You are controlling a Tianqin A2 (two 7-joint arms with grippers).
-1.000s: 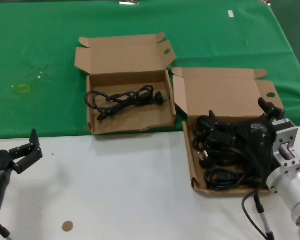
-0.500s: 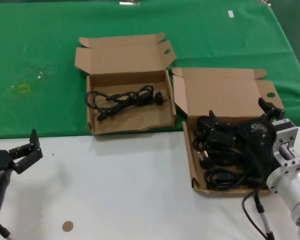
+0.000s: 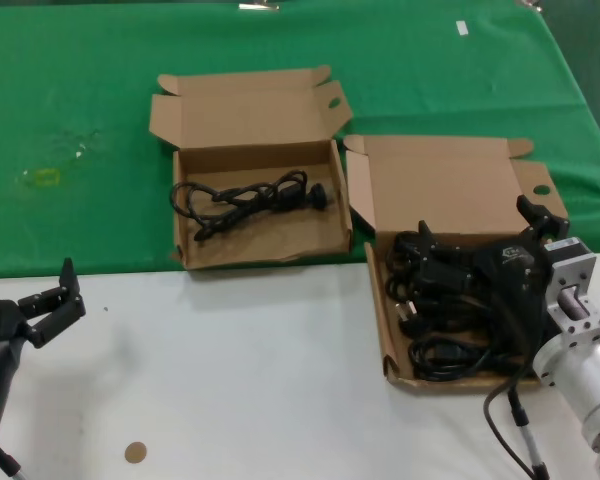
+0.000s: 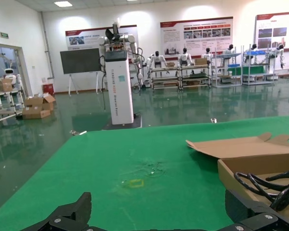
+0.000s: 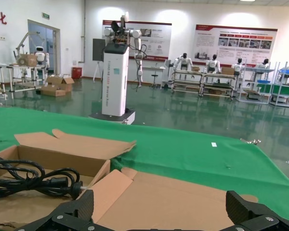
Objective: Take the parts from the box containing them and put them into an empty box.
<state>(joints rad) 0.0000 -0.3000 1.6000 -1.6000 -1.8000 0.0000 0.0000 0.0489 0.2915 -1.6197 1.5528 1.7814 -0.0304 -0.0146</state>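
The box containing the parts [image 3: 388, 330] lies at the right, on the seam between green cloth and white table, with several black power cords [image 3: 450, 352] piled in it. My right gripper [image 3: 477, 226] hangs open just over that pile, holding nothing; in the right wrist view it [image 5: 161, 214] faces the box's lid flap [image 5: 173, 192]. The other box [image 3: 265, 248], at centre left on the cloth, holds one looped cord [image 3: 245, 197], which the wrist views show too [image 5: 33, 182] [image 4: 272, 184]. My left gripper [image 3: 48, 297] rests open and idle at the table's front left [image 4: 159, 216].
Green cloth [image 3: 80, 90] covers the far half of the table and white tabletop [image 3: 230, 380] the near half. A small brown disc [image 3: 135, 452] lies near the front edge. A yellow mark [image 3: 45, 177] sits on the cloth at the far left.
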